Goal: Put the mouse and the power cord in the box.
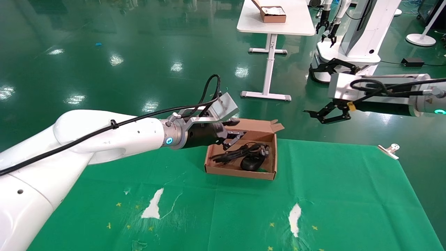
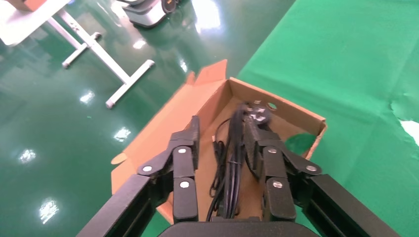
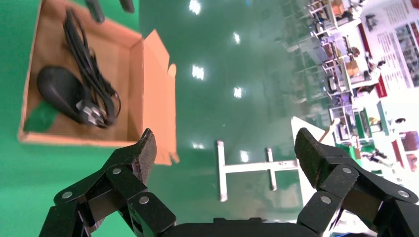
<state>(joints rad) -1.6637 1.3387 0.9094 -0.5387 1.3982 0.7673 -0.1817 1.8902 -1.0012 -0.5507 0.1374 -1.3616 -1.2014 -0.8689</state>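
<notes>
The brown cardboard box (image 1: pixel 240 173) sits on the green cloth near the table's far edge. In it the black mouse (image 1: pixel 252 162) lies toward the near side, and the looped power cord (image 1: pixel 240 152) lies just behind it. My left gripper (image 1: pixel 234 134) hovers slightly open over the box's far left corner. In the left wrist view the power cord (image 2: pixel 232 163) rests on the box floor below the left gripper (image 2: pixel 222 126), its plug (image 2: pixel 258 112) farther on. My right gripper (image 1: pixel 315 113) hangs open and empty beyond the table's far right, away from the box (image 3: pixel 148 94).
White torn patches (image 1: pixel 153 205) mark the green cloth toward the front. A metal clip (image 1: pixel 390 150) holds the cloth's right edge. Beyond the table lies green floor with a white table (image 1: pixel 275 24) and another robot (image 1: pixel 355 35).
</notes>
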